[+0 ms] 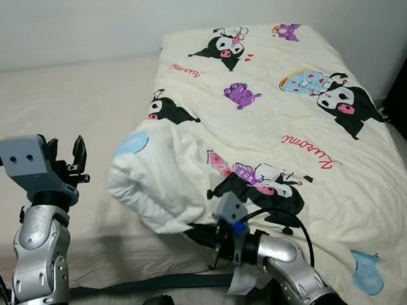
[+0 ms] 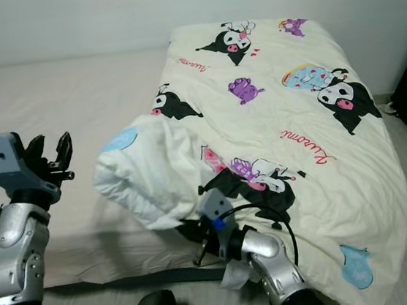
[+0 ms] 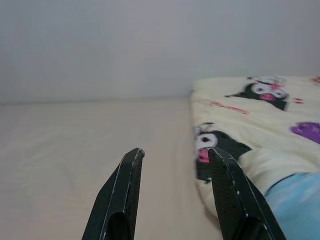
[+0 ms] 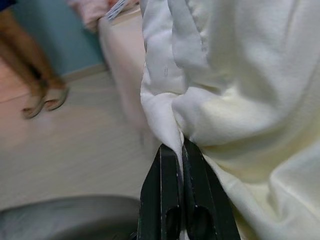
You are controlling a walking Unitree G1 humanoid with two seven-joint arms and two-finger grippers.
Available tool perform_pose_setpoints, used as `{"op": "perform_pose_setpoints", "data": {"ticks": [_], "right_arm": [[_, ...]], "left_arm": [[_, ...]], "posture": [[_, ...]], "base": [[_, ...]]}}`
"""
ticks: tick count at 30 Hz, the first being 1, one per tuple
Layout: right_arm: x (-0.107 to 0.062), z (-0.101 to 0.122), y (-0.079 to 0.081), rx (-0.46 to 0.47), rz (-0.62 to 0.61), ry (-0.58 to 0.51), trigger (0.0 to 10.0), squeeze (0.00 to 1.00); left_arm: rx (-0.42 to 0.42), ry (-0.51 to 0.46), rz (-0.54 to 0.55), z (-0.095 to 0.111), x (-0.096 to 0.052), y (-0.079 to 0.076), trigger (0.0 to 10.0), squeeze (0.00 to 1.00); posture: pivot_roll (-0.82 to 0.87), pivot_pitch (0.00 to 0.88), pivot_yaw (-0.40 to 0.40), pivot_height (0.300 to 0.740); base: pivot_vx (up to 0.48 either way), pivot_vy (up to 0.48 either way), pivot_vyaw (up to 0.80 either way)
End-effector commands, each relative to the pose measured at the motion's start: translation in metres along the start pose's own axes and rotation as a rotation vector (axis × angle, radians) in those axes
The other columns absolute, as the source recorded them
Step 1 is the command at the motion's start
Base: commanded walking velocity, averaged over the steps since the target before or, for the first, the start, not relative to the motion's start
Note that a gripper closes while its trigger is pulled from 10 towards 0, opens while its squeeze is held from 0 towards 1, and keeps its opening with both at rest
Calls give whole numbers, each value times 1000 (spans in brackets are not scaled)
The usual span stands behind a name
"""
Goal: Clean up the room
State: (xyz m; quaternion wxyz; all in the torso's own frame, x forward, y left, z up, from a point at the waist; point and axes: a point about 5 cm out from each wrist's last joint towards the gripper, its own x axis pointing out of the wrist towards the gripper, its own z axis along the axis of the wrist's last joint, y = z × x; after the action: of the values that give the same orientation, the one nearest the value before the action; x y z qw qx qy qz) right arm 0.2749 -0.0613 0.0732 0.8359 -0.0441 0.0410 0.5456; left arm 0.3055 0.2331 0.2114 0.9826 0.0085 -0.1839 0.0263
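Bed-making step. Right pincer [image 4: 180,165] clamped on duvet [image 1: 288,121] edge, folded over mattress [image 1: 73,108]. Left pincer [image 3: 175,165] apart, empty. Next, probably: draw the edge leftward, flat.

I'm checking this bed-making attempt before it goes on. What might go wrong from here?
The right gripper pinches only a thin fold of the duvet, so the fabric may slip out under a pull. The left gripper hangs open over the bare mattress, holding nothing, so a one-sided pull would likely leave the bunched corner crooked.

A blurred person's legs [image 4: 35,75] are cut off at the frame's edge.
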Motion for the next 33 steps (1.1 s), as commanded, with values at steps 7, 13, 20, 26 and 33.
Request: {"op": "perform_pose_setpoints", "data": {"ticks": [7,13,20,26,33], "right_arm": [[1,-11,30,-24,228,88,1216,0],[-14,-27,43,-50,333,211,8235,0],[-24,-30,33,-31,261,252,10000,1000],[-29,-26,30,-22,240,252,10000,0],[-37,-2,39,168,320,118,10000,0]], "left_arm": [[31,5,-53,-3,-1,-6,10000,0],[27,20,-96,-6,1,-10,10000,0],[9,46,-170,-15,-5,-32,10000,0],[-13,60,-206,-19,-8,-44,10000,0],[-34,86,-247,-24,-9,-53,10000,0]], "posture": [[91,137,27,568],[91,134,26,568],[84,126,32,568],[79,119,39,568],[80,111,37,568]], "base": [[0,0,0],[0,0,0],[0,0,0],[0,0,0],[0,0,0]]}}
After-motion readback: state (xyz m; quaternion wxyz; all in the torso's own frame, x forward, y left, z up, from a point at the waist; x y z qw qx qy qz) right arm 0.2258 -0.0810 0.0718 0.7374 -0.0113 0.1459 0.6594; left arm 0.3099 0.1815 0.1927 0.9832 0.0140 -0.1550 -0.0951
